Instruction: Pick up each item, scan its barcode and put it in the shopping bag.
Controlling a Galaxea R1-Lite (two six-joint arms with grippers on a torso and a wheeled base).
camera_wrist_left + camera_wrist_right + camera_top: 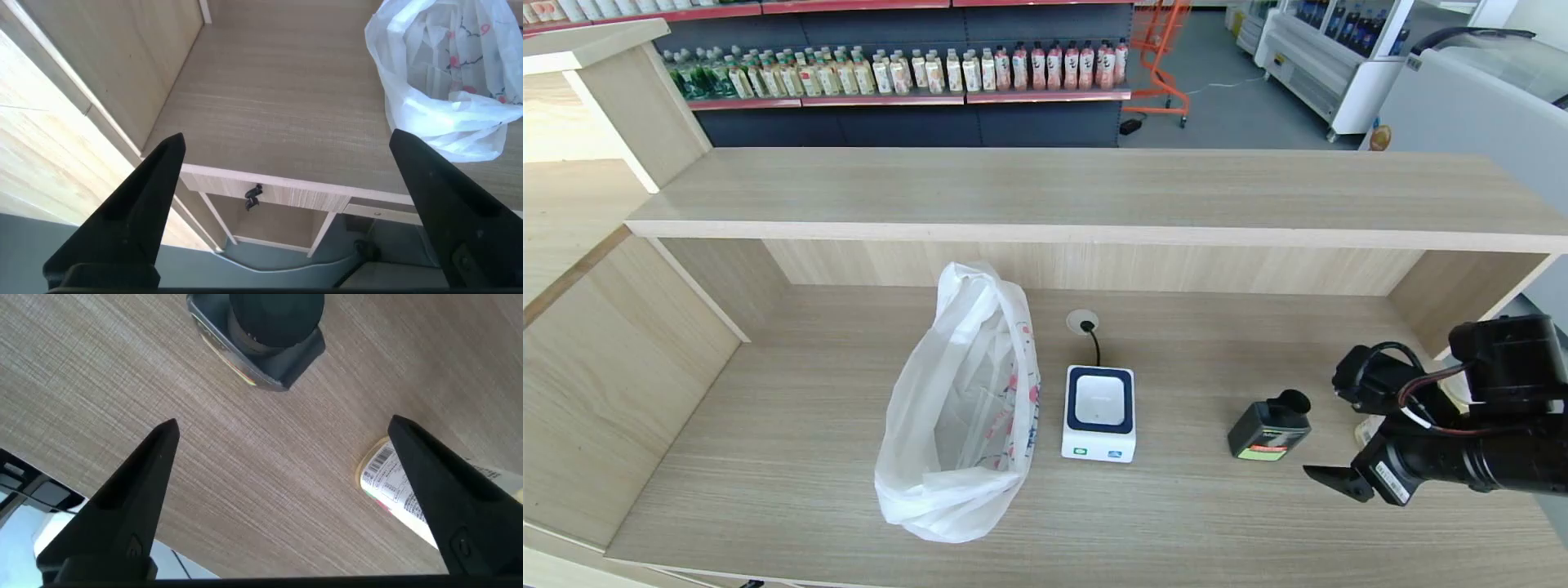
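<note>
The left gripper (286, 216) is held with its jaws wide apart and nothing between them, above the near edge of the wooden counter (792, 490), on the side where the shopping bag (960, 408) stands. The right gripper (282, 502) is likewise spread wide and empty, held over the right part of the counter. Between its fingers (122, 514) bare wood is seen, and beside one finger a pale item with a barcode label (391, 483) lies on the counter, half hidden. Just beyond the right gripper a dark bottle (1270, 429) with a black cap is set on the counter, untouched by either finger. To its left, well apart, a white scanner (1099, 412) with a dark-framed window is placed near the middle of the counter. The white plastic bag is stood open just to the left of the scanner, its mouth facing up. Behind the scanner a black cable is led into a round grommet (1082, 321). Farther back a raised wooden ledge (1094, 192) is set across the counter. Beyond it, shop shelves lined with bottles (890, 72) are seen, with an orange trolley (1164, 57) and white freezers (1331, 65) to the right.
</note>
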